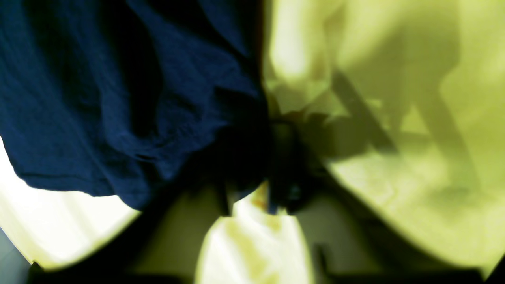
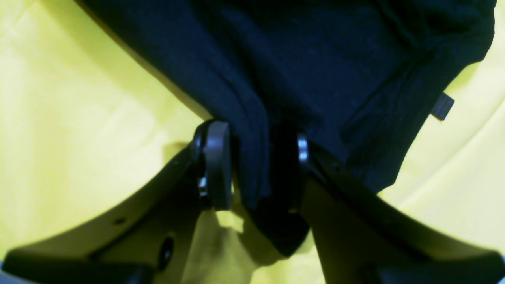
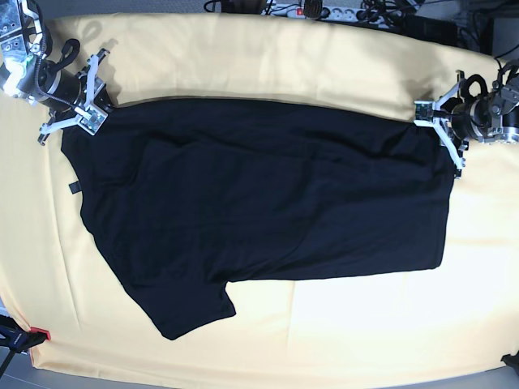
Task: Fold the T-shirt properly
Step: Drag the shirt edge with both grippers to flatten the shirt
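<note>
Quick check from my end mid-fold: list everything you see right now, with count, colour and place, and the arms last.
T-shirt: one, black, spread flat across the middle of the cloth, one sleeve pointing toward the near edge.
Small tag: one, dark, sticking out from the shirt's edge.
Table cloth: one, pale yellow, under the shirt.
Cables and power strip: several, dark and white, beyond the far edge.
Red-tipped object: one, near corner, base view's left.
Right gripper: one, part open around the shirt's edge.
Left gripper: one, at the shirt's opposite far corner, closing on fabric.
</note>
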Available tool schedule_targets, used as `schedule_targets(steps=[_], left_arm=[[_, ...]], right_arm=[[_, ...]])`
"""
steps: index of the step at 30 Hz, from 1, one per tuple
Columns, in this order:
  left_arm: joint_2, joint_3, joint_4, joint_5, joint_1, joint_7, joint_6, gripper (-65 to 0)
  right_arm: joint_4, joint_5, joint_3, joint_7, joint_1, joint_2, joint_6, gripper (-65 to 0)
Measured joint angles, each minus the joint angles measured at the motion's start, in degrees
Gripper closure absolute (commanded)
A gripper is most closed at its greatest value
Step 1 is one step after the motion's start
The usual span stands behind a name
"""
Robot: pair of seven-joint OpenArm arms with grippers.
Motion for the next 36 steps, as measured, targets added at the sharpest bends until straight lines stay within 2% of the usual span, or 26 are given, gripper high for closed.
schedule_targets(steps=[5,6,8,9,12,14,17,25,31,36], left_arm=[[-1.0,0.1,2.1,2.4,0.0,0.7,4.1,0.0],[-1.3,0.1,2.5,2.3,0.0,0.7,4.5,0.0],[-1.7,0.1,3.1,2.4,0.0,0.7,4.7,0.0],[-1.8,0.1,3.5,2.4,0.0,0.9,4.7,0.0],[-2.6,0.1,5.4,3.8,0.0,1.0,4.8,0.0],[-3.3,0.1,7.0,3.9,0.0,0.6,7.7,0.0],[-4.3,0.0,9.3,3.9,-0.3,0.6,10.0,0.0],[-5.2,0.0,14.6,3.6,-1.3,0.2,10.1,0.0],[-5.1,0.0,15.0,-0.8,-1.3,-0.3,2.0,0.0],[-5.2,0.0,15.1,-4.5,-1.3,-0.7,-6.7,0.0]], right_arm=[[0.0,-2.5,0.0,0.0,0.0,0.0,0.0,-21.0],[0.0,-3.0,0.0,0.0,0.0,0.0,0.0,-16.4],[0.0,-4.4,0.0,0.0,0.0,0.0,-0.5,-1.1],[0.0,-5.4,0.0,0.0,0.0,0.0,-0.7,0.0],[0.0,-8.1,0.0,0.0,0.0,0.0,-1.7,0.0],[0.4,-9.8,0.0,-0.7,0.0,0.0,-2.4,0.0],[2.4,-11.6,0.0,-4.8,0.0,0.3,-4.3,0.0],[5.7,-9.4,0.1,-15.6,-0.7,7.6,-8.0,0.0],[6.6,-3.7,4.5,-21.5,-6.1,8.1,-8.0,0.0],[12.2,1.8,13.5,-22.9,-14.6,8.4,-8.6,0.0]])
